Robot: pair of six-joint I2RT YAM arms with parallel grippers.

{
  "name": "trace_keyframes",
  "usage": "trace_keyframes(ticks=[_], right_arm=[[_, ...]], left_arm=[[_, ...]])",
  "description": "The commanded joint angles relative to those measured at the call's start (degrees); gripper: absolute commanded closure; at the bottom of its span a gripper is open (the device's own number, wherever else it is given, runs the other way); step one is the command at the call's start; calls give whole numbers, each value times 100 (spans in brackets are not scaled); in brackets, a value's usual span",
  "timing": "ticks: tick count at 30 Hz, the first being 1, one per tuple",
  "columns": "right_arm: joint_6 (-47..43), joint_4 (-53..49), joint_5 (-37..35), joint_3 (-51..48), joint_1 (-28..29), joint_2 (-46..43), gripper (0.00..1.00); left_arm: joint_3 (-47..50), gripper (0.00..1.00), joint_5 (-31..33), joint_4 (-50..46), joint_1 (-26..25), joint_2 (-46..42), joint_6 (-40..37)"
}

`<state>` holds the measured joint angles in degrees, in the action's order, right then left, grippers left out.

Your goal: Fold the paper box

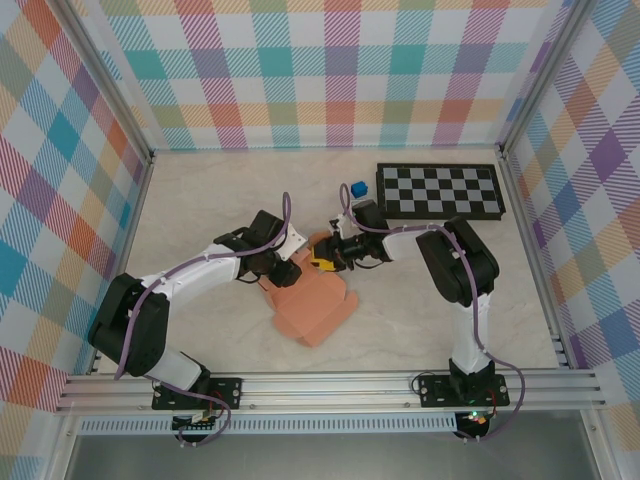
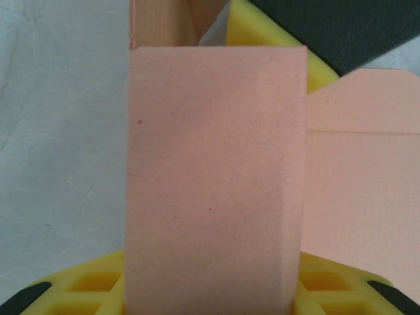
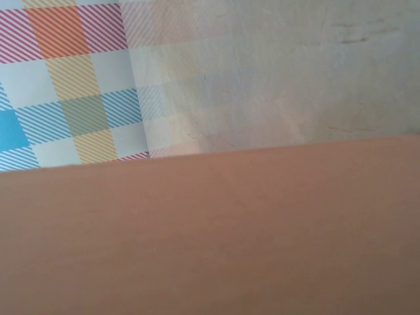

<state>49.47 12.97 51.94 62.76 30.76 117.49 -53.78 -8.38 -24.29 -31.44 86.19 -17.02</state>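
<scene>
Evidently the left end effector [image 1: 284, 266] is part open around a raised panel of the paper box [image 1: 315, 305], on the table [image 1: 200, 205] between the arms. Whether the right end effector [image 1: 329, 258] is closed I cannot tell. Hold left firm; press the flap slowly along its crease.

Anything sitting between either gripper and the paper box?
Nothing visible. The left gripper and right gripper are both at the paper box; one of its panels stands right between the left fingers.

paper box [image 1: 312, 305]: 1 | blue cube [image 1: 357, 188]: 1 | checkerboard [image 1: 440, 190]: 1
</scene>
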Motion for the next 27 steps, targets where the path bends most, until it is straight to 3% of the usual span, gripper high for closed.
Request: trace_keyframes(ticks=[1,10,27], right_arm=[[-254,-431,306,113,92,116,70],[-492,-1146,353,451,149,381,75],[-822,-1522,295,866,246,569,76]], left_arm=[[96,58,104,200,-72,91,128],[85,58,113,218,-106,135,129],[145,57,118,218,-125,142,96]])
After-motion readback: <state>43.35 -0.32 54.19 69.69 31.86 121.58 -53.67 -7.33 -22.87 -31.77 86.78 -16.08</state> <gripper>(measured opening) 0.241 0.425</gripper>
